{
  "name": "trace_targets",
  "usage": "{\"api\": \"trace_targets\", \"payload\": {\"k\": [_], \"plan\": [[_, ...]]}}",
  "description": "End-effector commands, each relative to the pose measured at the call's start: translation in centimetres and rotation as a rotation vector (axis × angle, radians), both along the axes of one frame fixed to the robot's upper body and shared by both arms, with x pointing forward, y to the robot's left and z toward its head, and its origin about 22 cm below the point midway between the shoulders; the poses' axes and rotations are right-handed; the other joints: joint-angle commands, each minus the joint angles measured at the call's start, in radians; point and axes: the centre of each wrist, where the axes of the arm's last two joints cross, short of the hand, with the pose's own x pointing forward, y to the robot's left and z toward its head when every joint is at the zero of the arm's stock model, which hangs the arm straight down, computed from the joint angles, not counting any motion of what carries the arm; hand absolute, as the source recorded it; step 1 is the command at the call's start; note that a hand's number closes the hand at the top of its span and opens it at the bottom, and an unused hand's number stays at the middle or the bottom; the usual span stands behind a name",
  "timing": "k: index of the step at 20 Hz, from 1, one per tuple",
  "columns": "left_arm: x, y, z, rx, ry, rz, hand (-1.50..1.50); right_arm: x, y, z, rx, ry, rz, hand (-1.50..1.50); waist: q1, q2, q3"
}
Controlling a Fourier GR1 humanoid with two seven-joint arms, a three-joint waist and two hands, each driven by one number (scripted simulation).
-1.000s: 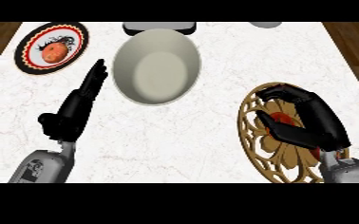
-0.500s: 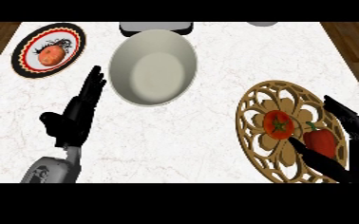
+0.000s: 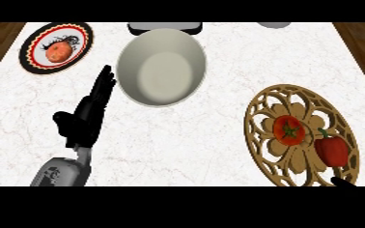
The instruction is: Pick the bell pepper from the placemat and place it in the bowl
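Left hand (image 3: 85,113) flat, fingers straight, bowl (image 3: 161,67) just beyond fingertips, bell pepper (image 3: 332,149) on placemat (image 3: 262,140) far rightward, right hand (image 3: 348,183) at frame edge, fingers unreadable

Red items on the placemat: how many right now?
2. A tomato lies at the placemat centre; the bell pepper lies beside it towards the right rim. Nothing seems hidden.

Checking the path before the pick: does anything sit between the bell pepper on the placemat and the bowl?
Partly. The tomato lies on the placemat just left of the bell pepper, toward the bowl. Beyond it, only bare counter shows up to the bowl.
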Motion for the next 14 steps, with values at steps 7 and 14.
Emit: {"api": "trace_targets", "payload": {"k": [7,14], "plan": [[1.2,-0.3,0.7,-0.007,-0.007,-0.003,0.0,1.2,-0.4,6.8,-0.01,0.351,-0.064,-1.5,0.019,0.005,0.0],[0.6,0.8,1.6,0.001,0.007,-0.005,0.0,2.9,-1.0,3.9,-0.001,0.585,-0.052,-1.5,0.018,0.002,0.001]]}}
